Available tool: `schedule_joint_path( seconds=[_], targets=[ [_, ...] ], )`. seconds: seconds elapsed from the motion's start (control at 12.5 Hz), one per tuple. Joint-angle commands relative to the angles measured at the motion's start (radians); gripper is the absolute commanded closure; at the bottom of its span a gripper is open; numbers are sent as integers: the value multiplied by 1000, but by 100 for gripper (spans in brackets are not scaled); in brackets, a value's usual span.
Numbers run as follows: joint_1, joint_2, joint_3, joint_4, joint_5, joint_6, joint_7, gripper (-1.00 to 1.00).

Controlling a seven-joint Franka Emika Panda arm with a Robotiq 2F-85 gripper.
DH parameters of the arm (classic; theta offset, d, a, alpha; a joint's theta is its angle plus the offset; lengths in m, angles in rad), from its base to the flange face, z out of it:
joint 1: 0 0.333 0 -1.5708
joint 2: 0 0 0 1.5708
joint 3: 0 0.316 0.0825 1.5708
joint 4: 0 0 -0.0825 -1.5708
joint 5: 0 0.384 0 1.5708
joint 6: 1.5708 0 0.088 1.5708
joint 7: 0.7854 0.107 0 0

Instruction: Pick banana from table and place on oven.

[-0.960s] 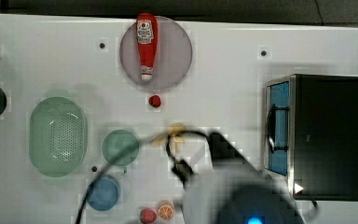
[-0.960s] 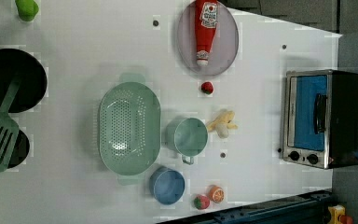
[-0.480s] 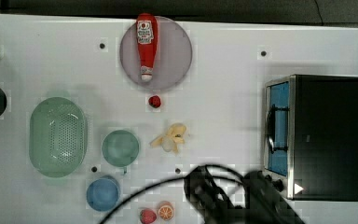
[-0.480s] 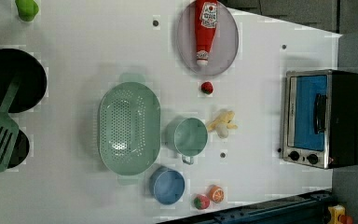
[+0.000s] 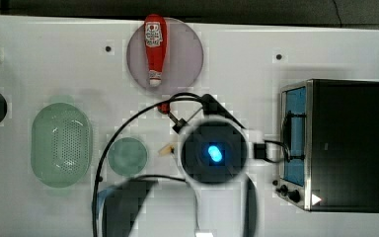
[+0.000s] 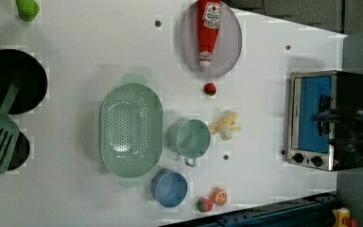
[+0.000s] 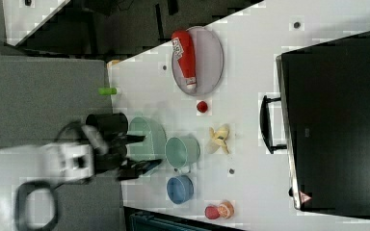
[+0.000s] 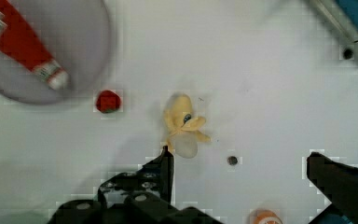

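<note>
The banana [image 6: 225, 125], pale yellow and partly peeled, is seen lying on the white table [image 6: 75, 28] just right of centre in the left view, with a green mug [image 6: 190, 138] beside it on the left view's left and a small red berry-like piece [image 6: 210, 88] above it. In the wrist view the banana [image 8: 182, 126] is found near the middle of the frame. The gripper [image 8: 242, 172] is shown in the lower part of the same frame with its two dark fingers [image 8: 161, 175] spread wide; nothing is held between them, and the banana is not touched. In the top view, the arm's round wrist housing [image 5: 216, 152] is seen at centre, covering most of the banana, of which only a tip [image 5: 166, 149] is visible. The oven [image 6: 326, 118] is placed at the right edge of the left view, well apart from the banana. A ketchup bottle [image 6: 209, 28] is laid on a grey plate [image 6: 231, 52] at the top centre of the left view. A green colander [image 6: 131, 127] is set left of the mug.
</note>
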Motion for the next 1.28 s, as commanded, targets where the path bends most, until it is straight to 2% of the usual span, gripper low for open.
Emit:
schedule_joint_path(
  seconds=[0.08, 0.88, 1.28],
  targets=[
    [-8, 52, 11, -64, -4, 102, 36, -100],
    [2, 430, 51, -164, -2, 571, 58, -100],
    [9, 542, 66, -176, -2, 654, 193, -100]
  ],
)
